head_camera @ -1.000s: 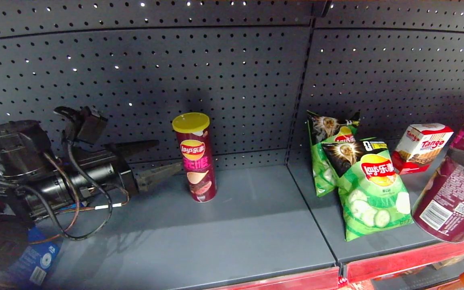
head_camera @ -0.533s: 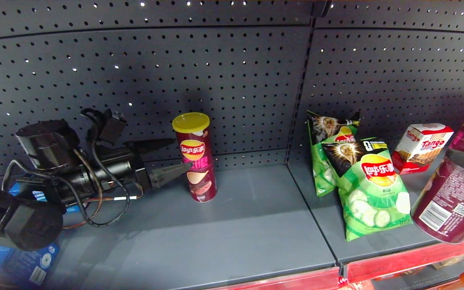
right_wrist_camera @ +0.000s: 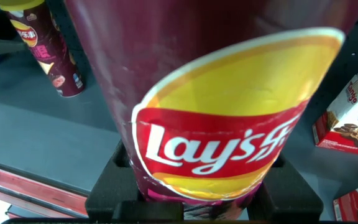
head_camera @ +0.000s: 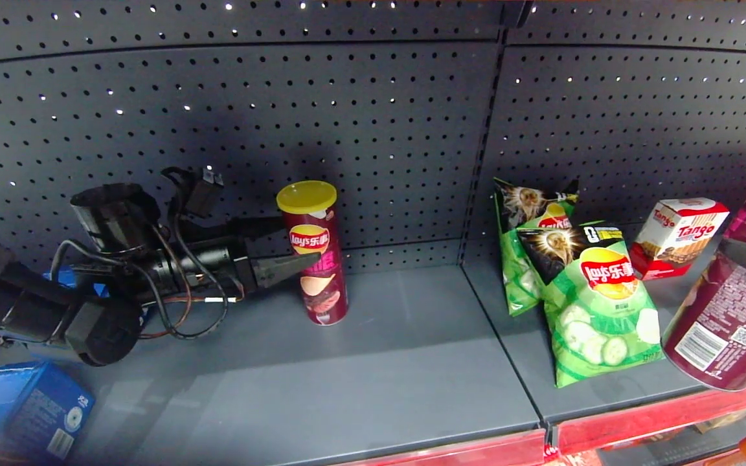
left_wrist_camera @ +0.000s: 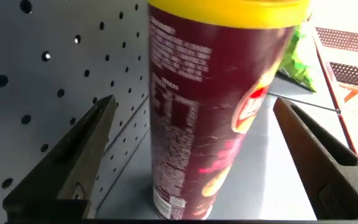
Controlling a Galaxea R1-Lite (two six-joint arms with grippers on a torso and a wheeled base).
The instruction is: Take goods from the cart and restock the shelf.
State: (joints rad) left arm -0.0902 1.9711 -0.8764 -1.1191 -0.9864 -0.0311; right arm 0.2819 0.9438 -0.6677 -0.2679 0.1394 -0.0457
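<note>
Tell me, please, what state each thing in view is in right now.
Standing chip can: upright, lid on, ungripped.
Left end effector: open, fingers either side of the standing chip can.
Right end effector: shut on the held chip can.
Held chip can: tilted, gripped.
Green chip bags: sealed, leaning, one before the other.
Wafer box: closed, upright.
Blue box: lying flat.

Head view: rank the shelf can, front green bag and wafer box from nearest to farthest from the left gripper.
From the left gripper:
1. Can: standing between its open jaws, left shelf bay.
2. Front green bag: right bay, toward the shelf's front edge.
3. Wafer box: farther right, at the back.
</note>
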